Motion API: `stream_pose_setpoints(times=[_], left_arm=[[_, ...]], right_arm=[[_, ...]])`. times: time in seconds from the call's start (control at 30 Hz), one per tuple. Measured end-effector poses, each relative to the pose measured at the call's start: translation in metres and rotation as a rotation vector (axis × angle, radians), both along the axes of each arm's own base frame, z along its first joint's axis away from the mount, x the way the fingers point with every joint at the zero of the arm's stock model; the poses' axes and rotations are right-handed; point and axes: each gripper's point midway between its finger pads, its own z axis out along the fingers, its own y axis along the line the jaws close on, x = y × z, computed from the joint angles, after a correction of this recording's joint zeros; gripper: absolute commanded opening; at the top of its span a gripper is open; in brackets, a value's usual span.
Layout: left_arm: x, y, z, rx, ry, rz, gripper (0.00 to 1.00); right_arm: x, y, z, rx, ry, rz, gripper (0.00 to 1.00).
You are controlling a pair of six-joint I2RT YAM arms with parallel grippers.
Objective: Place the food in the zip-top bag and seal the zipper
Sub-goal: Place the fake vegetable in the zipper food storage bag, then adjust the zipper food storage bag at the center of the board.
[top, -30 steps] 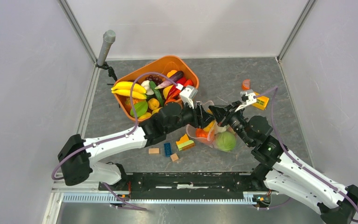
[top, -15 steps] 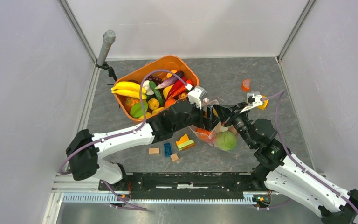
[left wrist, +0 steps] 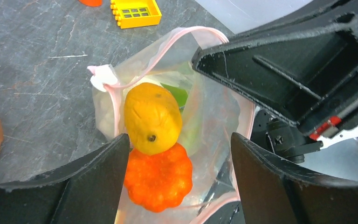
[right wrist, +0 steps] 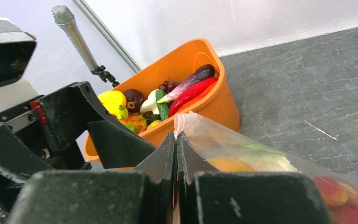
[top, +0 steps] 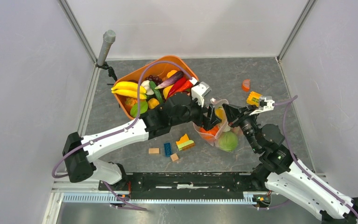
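Left gripper (left wrist: 175,154), jaws wide apart, hovers over the bag (left wrist: 214,107) beside the tub (right wrist: 214,98), a yellow fruit (left wrist: 152,116) sitting in its mouth, perhaps not fully down, right gripper (right wrist: 175,140) clamped on the bag's rim: lift away straight, no snagging plastic.

Bright even light, soft shadows, wrist views blurred up close

Top camera high, looking down, left wrist close above the zip-top bag (left wrist: 209,116), right wrist low at its edge, facing the orange tub (right wrist: 212,95)
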Motion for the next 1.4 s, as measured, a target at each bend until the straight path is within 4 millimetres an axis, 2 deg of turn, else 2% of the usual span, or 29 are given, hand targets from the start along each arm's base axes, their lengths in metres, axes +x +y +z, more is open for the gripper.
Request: stream_pose_setpoints(times=[0.17, 0.33, 0.4, 0.47, 0.6, 0.63, 0.73, 0.8, 0.9, 0.93, 1.07, 1.17, 1.23, 1.4], left_arm=[[-0.005, 0.019, 0.016, 0.015, -0.046, 0.004, 0.92], [0.003, 0.046, 0.035, 0.025, -0.121, 0.099, 0.93], [0.008, 0.053, 0.031, 0.059, -0.134, 0.13, 0.88], [0.011, 0.056, 0.014, 0.123, -0.124, 0.136, 0.86], [0.012, 0.053, -0.024, 0.239, -0.082, 0.094, 0.68], [0.011, 0.052, -0.032, 0.261, -0.071, 0.081, 0.62], [0.007, 0.052, -0.044, 0.296, -0.052, 0.055, 0.42], [0.006, 0.053, -0.047, 0.307, -0.047, 0.046, 0.22], [0.007, 0.055, -0.049, 0.32, -0.048, 0.044, 0.05], [0.008, 0.056, -0.05, 0.322, -0.048, 0.045, 0.02], [0.016, 0.059, -0.052, 0.325, -0.038, 0.054, 0.02], [0.025, 0.06, -0.043, 0.295, -0.029, 0.054, 0.02], [0.033, 0.058, -0.025, 0.251, -0.034, 0.048, 0.02], [0.047, 0.035, 0.041, 0.119, -0.094, 0.007, 0.02]], right_arm=[[-0.001, -0.001, 0.0, 0.006, -0.008, -0.003, 0.04], [-0.004, 0.004, 0.001, -0.01, -0.031, 0.034, 0.05], [-0.005, 0.006, 0.001, -0.018, -0.036, 0.046, 0.05], [-0.005, 0.007, 0.001, -0.023, -0.038, 0.052, 0.05], [-0.005, 0.007, 0.001, -0.029, -0.041, 0.052, 0.05], [-0.005, 0.007, 0.001, -0.03, -0.041, 0.052, 0.05], [-0.005, 0.007, 0.001, -0.03, -0.04, 0.052, 0.05], [-0.005, 0.007, 0.001, -0.03, -0.04, 0.055, 0.05], [-0.006, 0.009, 0.001, -0.033, -0.043, 0.067, 0.05], [-0.007, 0.01, 0.001, -0.038, -0.046, 0.076, 0.05], [-0.015, 0.021, 0.003, -0.07, -0.079, 0.15, 0.04], [-0.021, 0.026, 0.008, -0.088, -0.119, 0.201, 0.04], [-0.026, 0.024, 0.017, -0.08, -0.156, 0.21, 0.04], [-0.043, 0.005, 0.045, 0.003, -0.294, 0.19, 0.05]])
